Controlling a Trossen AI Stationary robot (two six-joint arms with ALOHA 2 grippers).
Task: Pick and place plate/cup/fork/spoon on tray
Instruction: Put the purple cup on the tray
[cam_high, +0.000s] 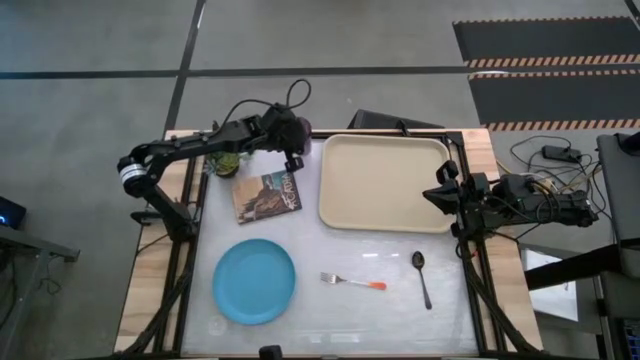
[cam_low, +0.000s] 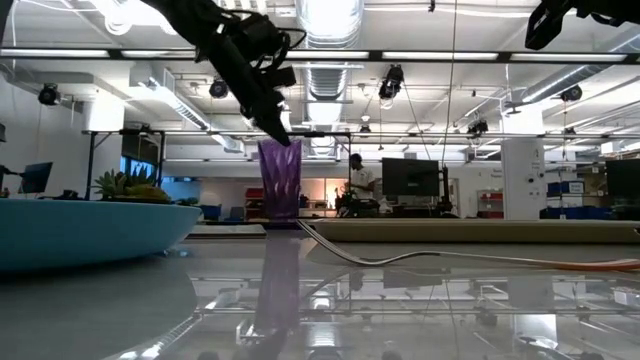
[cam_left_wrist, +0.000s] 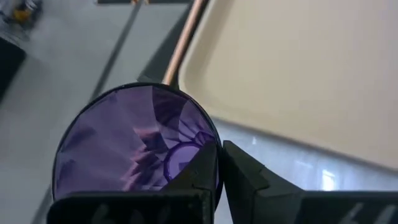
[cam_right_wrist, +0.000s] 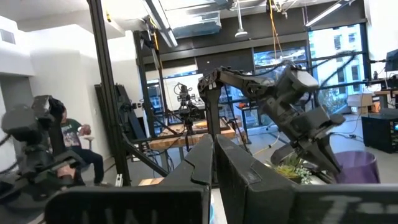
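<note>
From above, we see the left gripper (cam_high: 292, 150) at about eleven o'clock on the table (cam_high: 340, 310), just beside the tray's (cam_high: 385, 182) left edge, with a picture book (cam_high: 267, 195) and a small potted plant (cam_high: 226, 162) close by. The cup is hidden under the arm in this view. The plate (cam_high: 254, 281) lies at seven o'clock, the fork (cam_high: 352, 281) near six, and the spoon (cam_high: 422, 277) toward five, all apart from the tray. The right gripper (cam_high: 441, 195) waits at three o'clock, by the tray's right edge.

At table height, we find the purple cup (cam_low: 280, 183) held upright just off the table, the left gripper (cam_low: 275, 128) reaching down to its rim. The plate (cam_low: 80, 232) fills the near left, and the fork (cam_low: 430, 257) stretches across the foreground.

Through the left wrist camera, the cup (cam_left_wrist: 134, 146) sits against the gripper's fingers (cam_left_wrist: 205, 171), which are pinching its rim, with the tray (cam_left_wrist: 298, 74) just beyond.

Through the right wrist camera, the right gripper's fingers (cam_right_wrist: 205, 162) look pressed nearly together, holding nothing; far off, the left arm (cam_right_wrist: 292, 118) stands over the cup (cam_right_wrist: 354, 167), and a seated person (cam_right_wrist: 68, 149) shows in the room.
</note>
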